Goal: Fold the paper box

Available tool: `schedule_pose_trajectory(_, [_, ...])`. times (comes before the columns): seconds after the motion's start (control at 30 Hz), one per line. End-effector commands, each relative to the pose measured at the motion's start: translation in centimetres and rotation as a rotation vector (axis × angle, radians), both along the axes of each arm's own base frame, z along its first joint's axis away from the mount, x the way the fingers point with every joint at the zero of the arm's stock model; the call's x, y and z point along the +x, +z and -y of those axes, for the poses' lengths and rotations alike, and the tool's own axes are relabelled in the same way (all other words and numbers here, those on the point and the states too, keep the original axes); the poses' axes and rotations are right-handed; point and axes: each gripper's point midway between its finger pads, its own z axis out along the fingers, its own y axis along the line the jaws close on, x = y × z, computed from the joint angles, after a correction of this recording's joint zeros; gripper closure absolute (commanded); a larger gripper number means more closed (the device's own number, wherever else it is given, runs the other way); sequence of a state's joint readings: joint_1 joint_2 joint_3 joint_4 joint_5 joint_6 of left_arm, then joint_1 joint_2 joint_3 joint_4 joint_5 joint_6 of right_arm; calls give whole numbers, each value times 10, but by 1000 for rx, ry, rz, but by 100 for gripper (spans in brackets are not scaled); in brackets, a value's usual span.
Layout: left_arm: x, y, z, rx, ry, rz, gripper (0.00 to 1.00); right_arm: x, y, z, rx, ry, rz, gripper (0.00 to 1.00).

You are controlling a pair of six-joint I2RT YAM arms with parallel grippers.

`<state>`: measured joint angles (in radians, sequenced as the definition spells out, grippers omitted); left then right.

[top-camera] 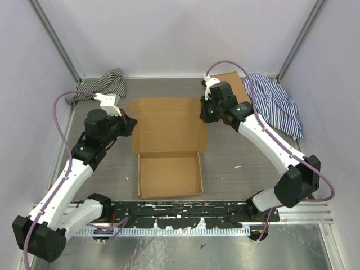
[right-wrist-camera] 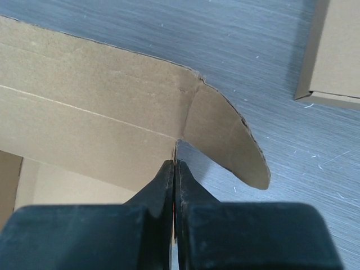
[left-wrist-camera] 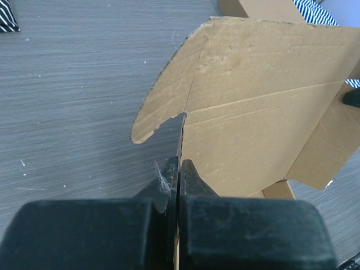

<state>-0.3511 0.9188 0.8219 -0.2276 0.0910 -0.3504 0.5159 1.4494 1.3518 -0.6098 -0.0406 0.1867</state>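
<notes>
The paper box (top-camera: 169, 132) lies in the middle of the table, its tray part near me and its lid panel raised toward the back. My left gripper (top-camera: 130, 122) is at the lid's left edge. In the left wrist view its jaws (left-wrist-camera: 179, 163) are shut on the thin cardboard edge of the box (left-wrist-camera: 259, 101), just below a rounded ear flap (left-wrist-camera: 157, 118). My right gripper (top-camera: 203, 112) is at the lid's right edge. Seen from its own wrist, the right gripper (right-wrist-camera: 174, 164) is shut on the edge of the box (right-wrist-camera: 101, 129) beside the other rounded ear (right-wrist-camera: 236, 152).
A smaller brown cardboard box (top-camera: 233, 84) sits at the back right, beside a blue striped cloth (top-camera: 275, 101). A dark striped cloth (top-camera: 107, 84) lies at the back left. White enclosure walls stand on three sides, and a metal rail (top-camera: 185, 211) runs along the near edge.
</notes>
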Motion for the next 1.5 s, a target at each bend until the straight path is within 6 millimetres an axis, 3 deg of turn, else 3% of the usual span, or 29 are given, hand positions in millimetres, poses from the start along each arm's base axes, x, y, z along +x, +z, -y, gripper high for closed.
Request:
schedule_pose_trajectory(0.0, [13,41,12,-32,-17,126,100,15,48,-14,65,-41,152,99])
schedule_pose_trajectory(0.2, [26,53,20,-32,-1,166,100,12,83,-33,123,-71,323,99])
schedule_pose_trajectory(0.37, [37,66,22,-31,20,225,100,10,104,-32,145,-131,460,99])
schedule_pose_trajectory(0.57, [36,48,19,-39,42,229,98,-2,109,-29,180,-168,627,99])
schedule_pose_trajectory(0.93, [0,5,16,-105,32,179,93,-22,78,-33,202,-230,720,99])
schedule_pose_trajectory(1.17, [-22,-2,15,-117,16,137,91,-44,73,-39,194,-271,667,99])
schedule_pose_trajectory(1.47, [-42,-18,16,-155,6,74,90,-72,26,-42,65,-269,561,98])
